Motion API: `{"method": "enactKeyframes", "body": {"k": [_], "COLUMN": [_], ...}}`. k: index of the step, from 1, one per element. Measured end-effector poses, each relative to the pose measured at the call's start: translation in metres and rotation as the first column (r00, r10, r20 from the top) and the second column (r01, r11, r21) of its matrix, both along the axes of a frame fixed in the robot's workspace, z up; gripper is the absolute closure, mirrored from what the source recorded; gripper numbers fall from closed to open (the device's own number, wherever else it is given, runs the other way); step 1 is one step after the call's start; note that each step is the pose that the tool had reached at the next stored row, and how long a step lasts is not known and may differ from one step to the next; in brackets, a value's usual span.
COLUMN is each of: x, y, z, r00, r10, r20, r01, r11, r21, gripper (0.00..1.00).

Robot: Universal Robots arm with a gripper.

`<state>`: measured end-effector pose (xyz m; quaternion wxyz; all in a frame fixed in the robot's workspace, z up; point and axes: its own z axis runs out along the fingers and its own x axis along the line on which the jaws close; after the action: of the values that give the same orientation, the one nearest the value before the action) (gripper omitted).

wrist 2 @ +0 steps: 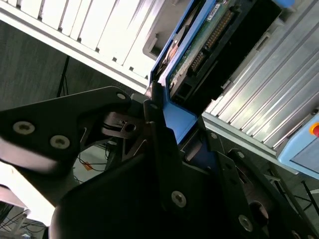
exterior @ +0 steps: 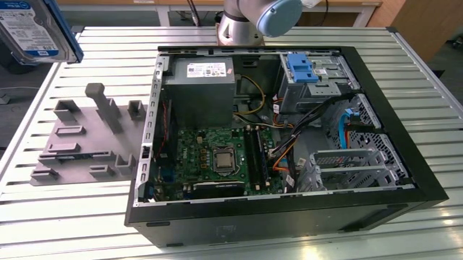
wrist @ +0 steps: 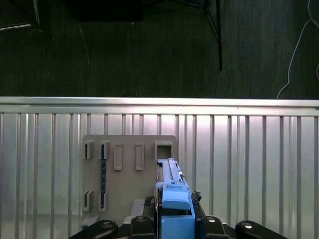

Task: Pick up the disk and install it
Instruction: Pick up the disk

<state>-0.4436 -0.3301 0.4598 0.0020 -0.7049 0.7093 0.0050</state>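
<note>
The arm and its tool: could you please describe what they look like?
The arm is a silver-grey metal tube with a light-blue joint cap. The tool is matt black, built of angular plates with silver screw heads.

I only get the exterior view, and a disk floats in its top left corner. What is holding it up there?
Observer: In the second wrist view the gripper is shut on the disk's blue side rail.
Visitor: I see its label. What is on the other face?
Observer: A green circuit board with a row of connector pins.
Visitor: What does the arm's camera look at?
Observer: The first wrist view looks past the disk at the grey slotted plate.
</note>
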Motion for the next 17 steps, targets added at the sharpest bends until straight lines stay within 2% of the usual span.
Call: {"method": "enactKeyframes", "body": {"k": [12, 17], "x": [0.0, 0.0003], "y": [0.0005, 0.0006], "z": [0.0268, 0.0275], "r00": [1.0, 1.0], "r10": [0.0, 0.0], "r20": [0.0001, 0.0007], "r01": [0.0, 0.0], "r11": [1.0, 1.0], "r21": [0.0001, 0.0001], "gripper": [0.64, 0.64]}}
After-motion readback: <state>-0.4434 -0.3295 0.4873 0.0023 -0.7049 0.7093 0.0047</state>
